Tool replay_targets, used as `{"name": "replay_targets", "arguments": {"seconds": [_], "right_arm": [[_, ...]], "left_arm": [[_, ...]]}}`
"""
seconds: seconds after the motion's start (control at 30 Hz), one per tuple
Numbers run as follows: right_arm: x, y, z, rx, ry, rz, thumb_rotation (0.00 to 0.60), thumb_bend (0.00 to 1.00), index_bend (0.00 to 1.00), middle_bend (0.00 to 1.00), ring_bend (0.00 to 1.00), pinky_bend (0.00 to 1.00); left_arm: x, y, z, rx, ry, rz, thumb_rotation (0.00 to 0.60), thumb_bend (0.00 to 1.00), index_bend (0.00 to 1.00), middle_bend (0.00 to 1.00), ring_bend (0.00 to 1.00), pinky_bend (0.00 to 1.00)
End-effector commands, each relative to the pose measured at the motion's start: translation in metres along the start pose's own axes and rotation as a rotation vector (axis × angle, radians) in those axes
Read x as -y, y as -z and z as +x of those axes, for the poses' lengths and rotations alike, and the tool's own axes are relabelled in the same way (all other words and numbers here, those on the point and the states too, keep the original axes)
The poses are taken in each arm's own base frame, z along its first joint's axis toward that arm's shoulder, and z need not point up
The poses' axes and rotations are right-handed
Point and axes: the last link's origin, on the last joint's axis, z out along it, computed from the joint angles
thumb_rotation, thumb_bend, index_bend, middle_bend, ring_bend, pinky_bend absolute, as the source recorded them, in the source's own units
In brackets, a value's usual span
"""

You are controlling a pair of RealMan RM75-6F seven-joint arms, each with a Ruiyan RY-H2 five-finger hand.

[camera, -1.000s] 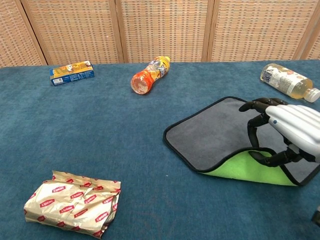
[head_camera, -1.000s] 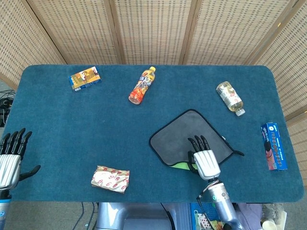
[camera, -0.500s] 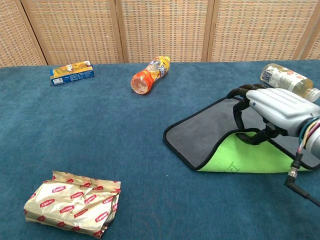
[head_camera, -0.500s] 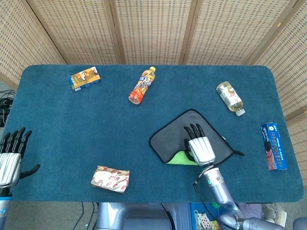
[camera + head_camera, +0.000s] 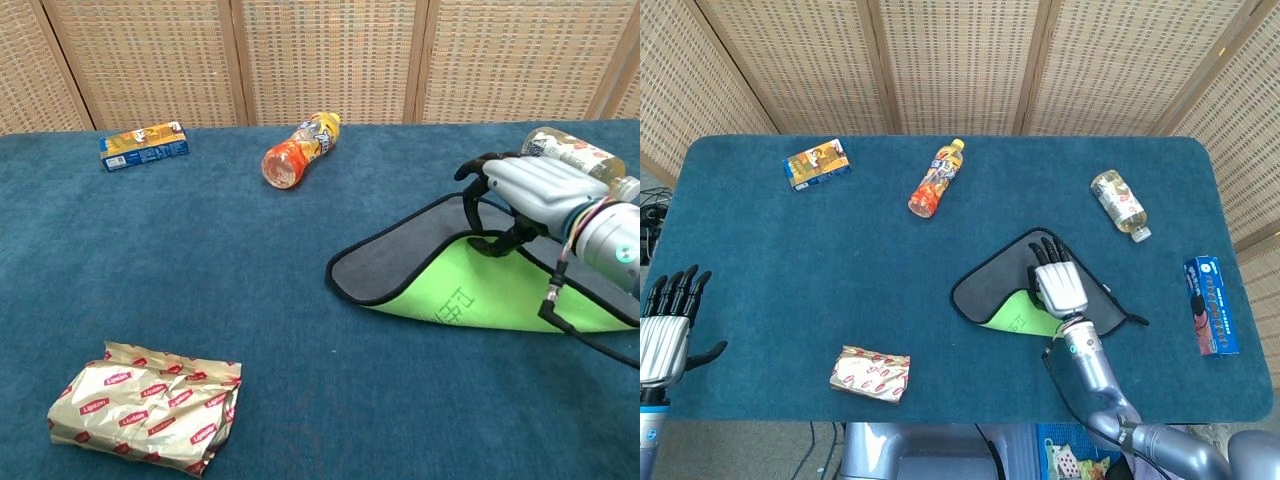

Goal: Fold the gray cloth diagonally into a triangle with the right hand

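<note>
Red "Lipton" logos repeated across the cream packet [image 5: 146, 418] near the table's front-left corner. Dark printed mark on the green underside of the gray cloth [image 5: 455, 300], too small to read. Labels on bottles and boxes illegible.

You have a table [image 5: 790, 260] covered in dark teal cloth. Lying on it: a gray cloth [image 5: 985, 288] with its green underside partly turned up, an orange bottle [image 5: 936, 179] on its side, a pale-drink bottle [image 5: 1119, 204], a small yellow-blue box [image 5: 816, 164] at far left, a blue box [image 5: 1210, 305] at the right edge, and a red-patterned packet [image 5: 871, 373] near the front.
</note>
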Motion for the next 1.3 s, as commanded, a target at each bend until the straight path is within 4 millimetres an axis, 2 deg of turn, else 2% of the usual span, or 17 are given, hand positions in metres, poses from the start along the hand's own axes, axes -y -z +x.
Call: {"name": "replay_targets", "arguments": {"seconds": [0.03,0.57,0.93,1.3], "right_arm": [[0.000,-0.013,0.005,-0.016,-0.006,-0.007,0.600,0.49,0.63,0.16,0.00,0.00],[0.010,-0.032,0.016,-0.038,0.004,0.013,0.600,0.49,0.63,0.17,0.00,0.00],[0.018,-0.051,0.016,-0.020,-0.007,0.006,0.600,0.49,0.63,0.17,0.00,0.00],[0.013,-0.067,0.011,0.002,0.008,-0.021,0.600,0.49,0.63,0.17,0.00,0.00]], "left_arm": [[0.000,0.000,0.000,0.000,0.001,0.000,0.600,0.10,0.00,0.00,0.00,0.00],[0.001,-0.001,0.000,0.000,0.002,0.004,0.600,0.10,0.00,0.00,0.00,0.00],[0.002,-0.002,0.000,0.004,0.005,0.010,0.600,0.10,0.00,0.00,0.00,0.00],[0.003,-0.004,-0.004,0.018,0.007,0.014,0.600,0.10,0.00,0.00,0.00,0.00]]}}
